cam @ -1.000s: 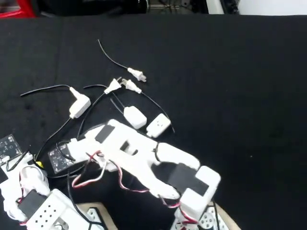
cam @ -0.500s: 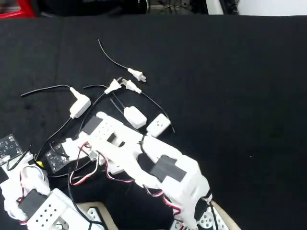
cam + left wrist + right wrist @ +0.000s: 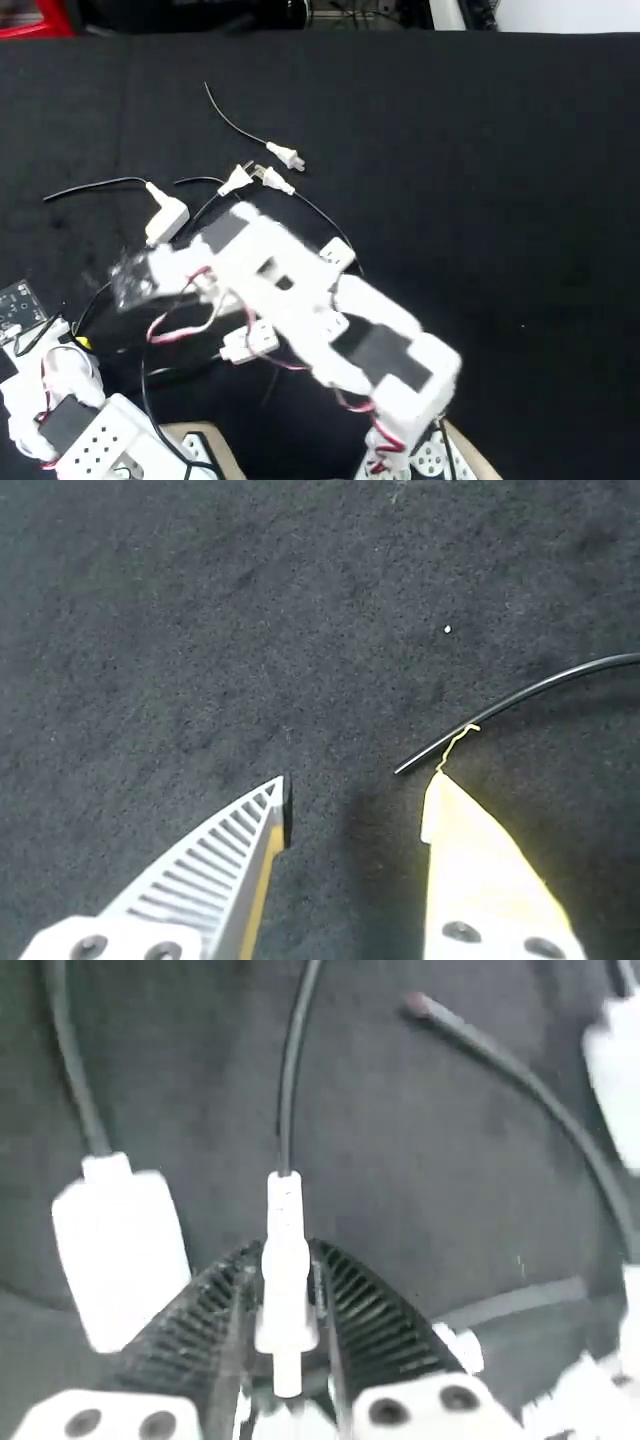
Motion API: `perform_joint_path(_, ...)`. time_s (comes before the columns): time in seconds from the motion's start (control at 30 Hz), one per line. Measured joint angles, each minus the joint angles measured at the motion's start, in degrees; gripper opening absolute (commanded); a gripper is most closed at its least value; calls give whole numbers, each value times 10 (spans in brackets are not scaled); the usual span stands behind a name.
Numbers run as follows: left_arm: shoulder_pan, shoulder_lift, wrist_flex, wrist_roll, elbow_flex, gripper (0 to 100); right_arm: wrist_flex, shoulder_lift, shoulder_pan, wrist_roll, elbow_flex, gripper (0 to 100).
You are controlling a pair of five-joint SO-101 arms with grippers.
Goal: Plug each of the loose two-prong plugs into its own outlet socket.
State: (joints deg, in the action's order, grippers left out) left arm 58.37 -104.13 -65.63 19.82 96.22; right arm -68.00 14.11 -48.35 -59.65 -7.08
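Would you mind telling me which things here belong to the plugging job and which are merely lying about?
Job: plug clamped in right gripper; three loose plugs; white socket blocks.
Lying about: red object beyond the cloth; black cable end by the open left gripper, purpose unclear.

Slim white plug (image 3: 284,1230): pinched in my right gripper (image 3: 285,1285), black cord leading off its end. White socket block (image 3: 120,1250): just beside it, corded. First loose plug (image 3: 285,156): lying apart on the cloth. Second loose plug (image 3: 236,180) and third loose plug (image 3: 277,183): close together. Square socket (image 3: 338,252): flat, partly under my arm.
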Motion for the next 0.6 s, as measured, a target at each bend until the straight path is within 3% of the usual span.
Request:
perform_joint_path(0.33, 0, 0, 0, 0, 0, 223, -14, -258, 81, 93, -99, 11)
perform_joint_path(0.6, -28, 0, 0, 0, 0, 223, 133, -454, 96, 275, -247, 11)
